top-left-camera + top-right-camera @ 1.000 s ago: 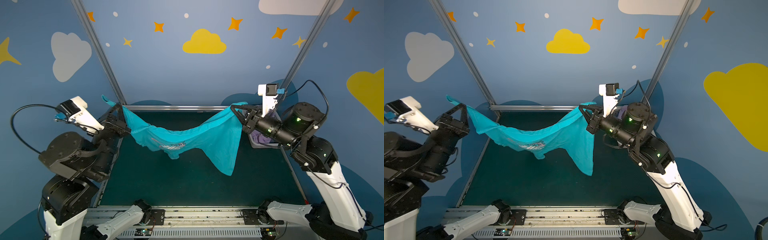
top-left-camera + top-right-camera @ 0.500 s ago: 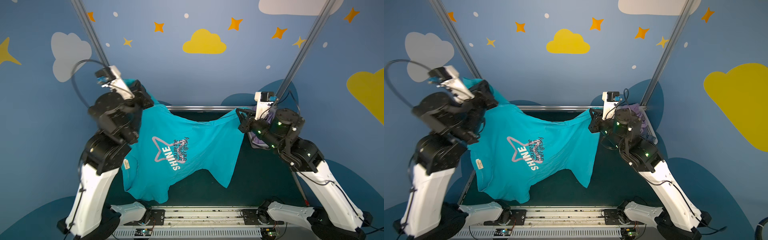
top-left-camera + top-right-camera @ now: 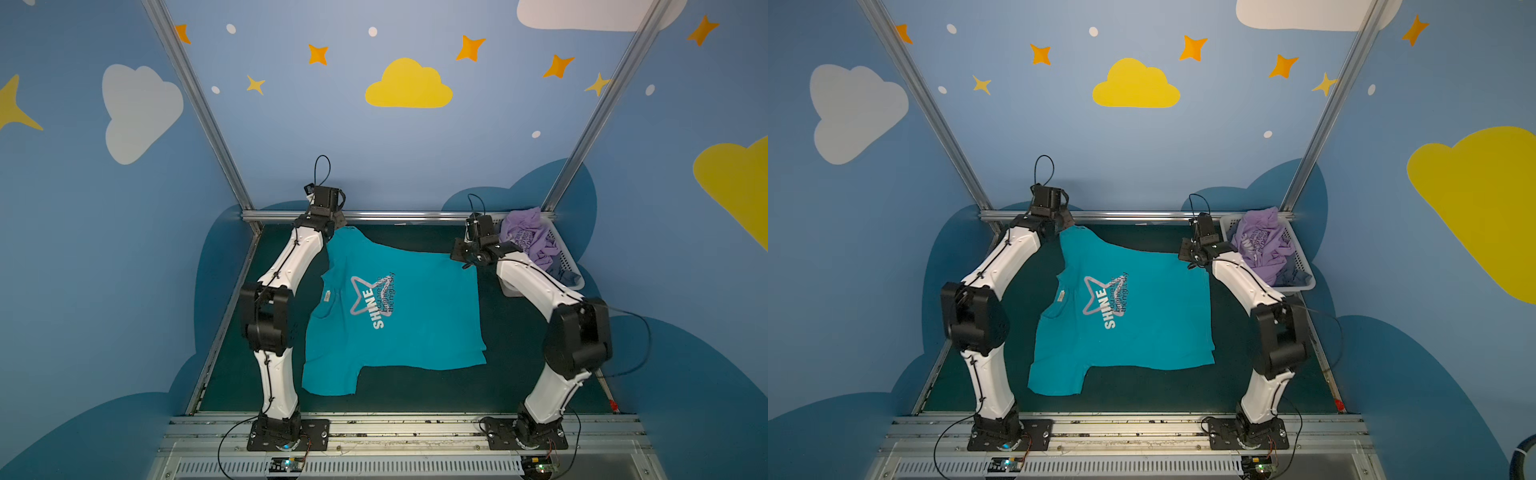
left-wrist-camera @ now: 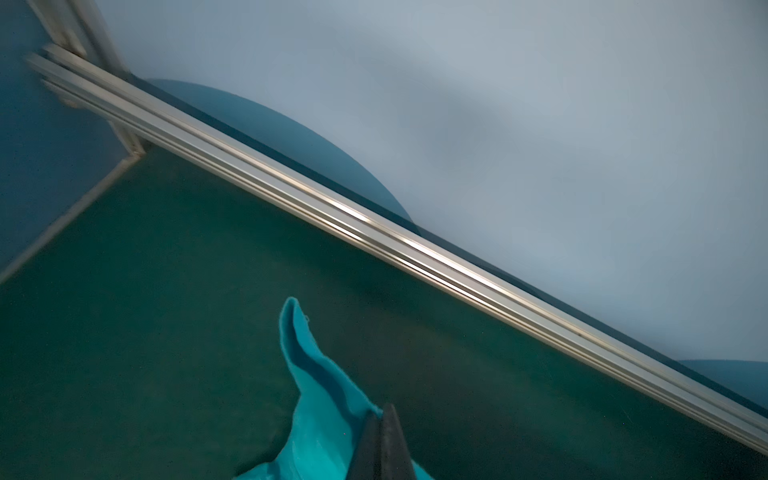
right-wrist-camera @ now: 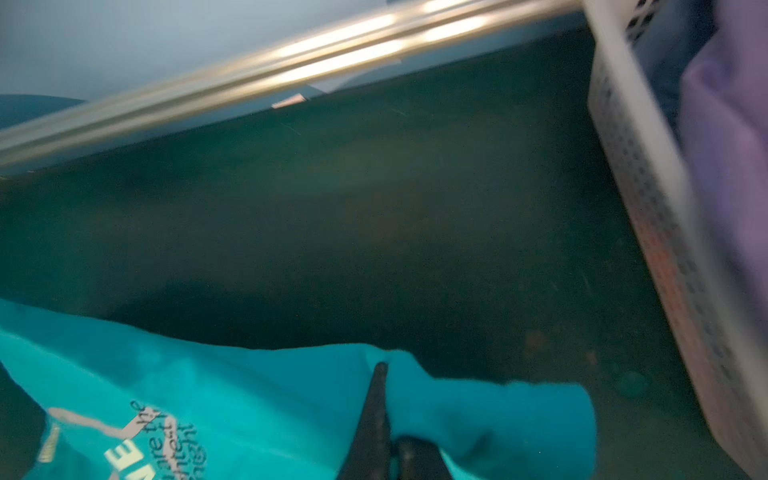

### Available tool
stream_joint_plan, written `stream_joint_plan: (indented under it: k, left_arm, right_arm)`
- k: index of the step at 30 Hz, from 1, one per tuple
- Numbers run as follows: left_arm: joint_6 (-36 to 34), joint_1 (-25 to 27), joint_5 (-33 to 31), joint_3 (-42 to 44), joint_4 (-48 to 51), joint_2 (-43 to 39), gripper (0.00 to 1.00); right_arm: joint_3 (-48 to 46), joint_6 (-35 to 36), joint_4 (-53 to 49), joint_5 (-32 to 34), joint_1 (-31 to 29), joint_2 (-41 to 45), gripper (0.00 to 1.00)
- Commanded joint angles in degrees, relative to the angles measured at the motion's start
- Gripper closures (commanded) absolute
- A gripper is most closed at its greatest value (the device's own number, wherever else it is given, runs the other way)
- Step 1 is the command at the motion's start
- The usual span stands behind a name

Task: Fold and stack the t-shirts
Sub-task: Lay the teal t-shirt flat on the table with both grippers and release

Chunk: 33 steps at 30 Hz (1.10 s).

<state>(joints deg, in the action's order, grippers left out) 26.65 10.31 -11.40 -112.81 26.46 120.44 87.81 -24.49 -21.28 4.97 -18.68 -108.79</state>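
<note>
Green table mat (image 3: 415,395) — fills the lower middle of both top views, between my two arm bases.

Teal t-shirt (image 3: 424,316) — spread across the centre of the mat, print side up. The white "SHINE" and star outline run sideways in the frame. Collar lies toward frame left, hem toward frame right. One sleeve reaches toward the lower edge of the frame.

White perforated basket (image 3: 563,253) sits at the upper right of the mat, in the corner by the back rail (image 3: 395,216). Lavender t-shirt (image 3: 525,237) is bunched inside it, heaped above the rim.

My left gripper (image 4: 382,415) is at the upper left of the mat, close to the rail. Jaws are pressed together on the teal shirt's upper-left corner, and a flap of cloth stands up past the tips.

My right gripper (image 5: 380,374) is pinching the teal shirt's upper-right corner, just beside the basket. Cloth is bunched on both sides of the fingers. The right wrist view is blurred, so I can't make out finer detail.
</note>
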Motion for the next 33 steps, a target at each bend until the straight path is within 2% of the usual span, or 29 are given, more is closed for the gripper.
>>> stream_joint_plan:
  k: [1, 4, 8, 15, 16, 17, 18, 19, 21, 24, 27, 29, 31, 33]
  left_arm:
    - [2.6, 0.2, 4.9, -12.0, 4.5, 8.2, 0.96]
    - [1.6, 0.0, 6.5, -25.9, 11.5, 17.1, 0.96]
    - [1.6, 0.0, 7.3, -37.8, 16.1, 23.7, 0.96]
    - [1.5, -0.1, 5.7, -34.4, 10.3, 23.4, 0.96]
    - [1.5, -0.3, 5.8, -35.4, 10.1, 23.9, 0.96]
    - [2.0, -0.6, 6.1, -36.7, 10.3, 24.6, 0.95]
    - [2.5, -0.9, 6.6, -38.8, 10.4, 25.5, 0.91]
    - [2.9, -1.4, 7.3, -41.5, 10.6, 26.5, 0.81]
    - [4.2, -2.5, 8.1, -46.8, 11.0, 28.2, 0.68]
    - [5.7, -4.1, 9.3, -50.6, 11.5, 27.4, 0.55]
    - [6.0, -4.9, 10.0, -46.3, 13.5, 22.7, 0.54]
    - [5.6, -4.8, 12.1, -39.3, 15.0, 18.2, 0.59]
    - [4.9, -4.5, 14.6, -29.1, 16.4, 12.7, 0.67]
    - [4.7, -3.7, 14.4, -15.8, 14.7, 6.4, 0.72]
  right_arm:
    - [9.2, -2.0, -0.1, -6.3, 2.7, -7.1, 1.00]
    - [17.6, -1.7, -1.9, -15.0, 5.4, -14.8, 1.00]
    - [22.2, -4.6, -2.1, -19.8, 7.7, -19.8, 1.00]
    - [21.4, -2.7, 1.8, -18.4, 8.8, -20.6, 1.00]
    - [22.2, -3.2, 2.3, -17.8, 9.2, -21.0, 0.99]
    - [23.0, -4.2, 2.5, -17.2, 9.5, -21.4, 0.90]
    - [24.0, -4.9, 3.1, -16.8, 9.8, -21.8, 0.81]
    - [25.5, -5.3, 3.2, -16.6, 10.1, -22.3, 0.76]
    - [29.5, -5.4, 1.7, -16.3, 10.7, -23.5, 0.72]
    - [35.0, -3.4, -1.8, -16.6, 10.5, -24.0, 0.71]
    - [33.8, -0.7, -3.1, -16.3, 8.9, -20.5, 0.70]
    - [29.2, 1.4, -2.4, -14.5, 7.0, -16.5, 0.67]
    - [22.7, 2.8, -1.2, -13.2, 4.7, -11.4, 0.66]
    - [16.0, 3.6, 0.3, -12.9, 2.0, -6.5, 0.65]
